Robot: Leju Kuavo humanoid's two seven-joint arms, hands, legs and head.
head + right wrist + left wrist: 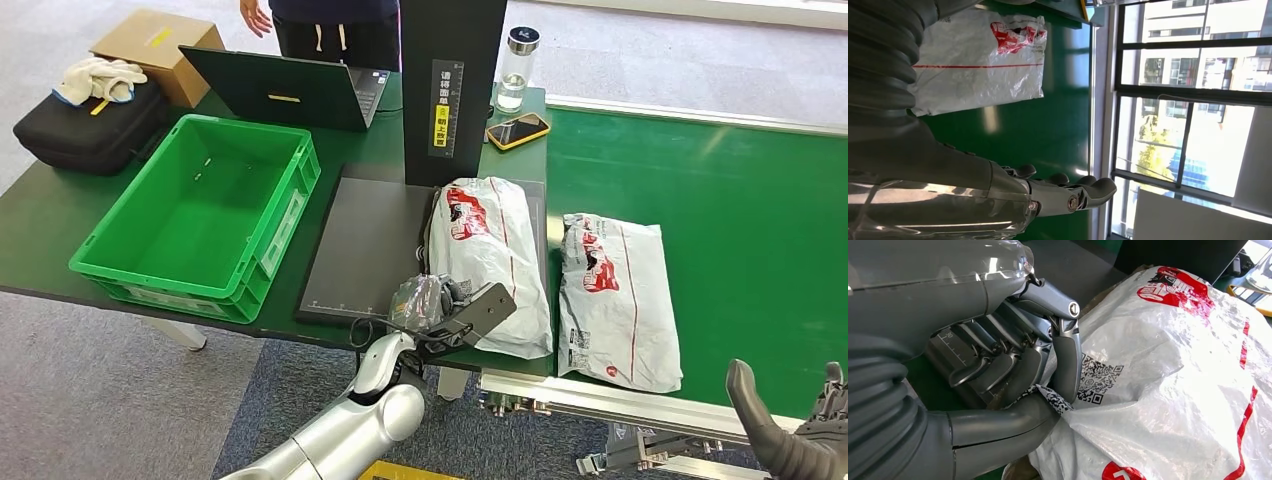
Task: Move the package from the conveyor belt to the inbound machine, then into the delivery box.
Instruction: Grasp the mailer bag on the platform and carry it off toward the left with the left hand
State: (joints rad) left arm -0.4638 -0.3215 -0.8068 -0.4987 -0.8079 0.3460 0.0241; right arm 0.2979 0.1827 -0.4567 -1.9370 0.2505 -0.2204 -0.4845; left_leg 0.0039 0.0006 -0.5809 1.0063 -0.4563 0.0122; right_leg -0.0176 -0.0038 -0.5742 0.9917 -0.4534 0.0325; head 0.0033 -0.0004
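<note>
My left hand (1048, 365) pinches the near corner of the package (492, 262) lying on the inbound machine (365, 245), fingers closed on its plastic, while my right hand (1068, 192) hangs open; next, I judge, comes lifting it left into the delivery box (205, 215).

Place: a parcel-sorting test setup in an office room.
Belt: a green conveyor belt (740, 230) beside a dark green worktop (60, 215).
Gear: a scanning stand (450, 85), a green crate (200, 215), a laptop (290, 88).
Surroundings: grey carpet (90, 400); large windows (1193, 95) facing city buildings.
</note>
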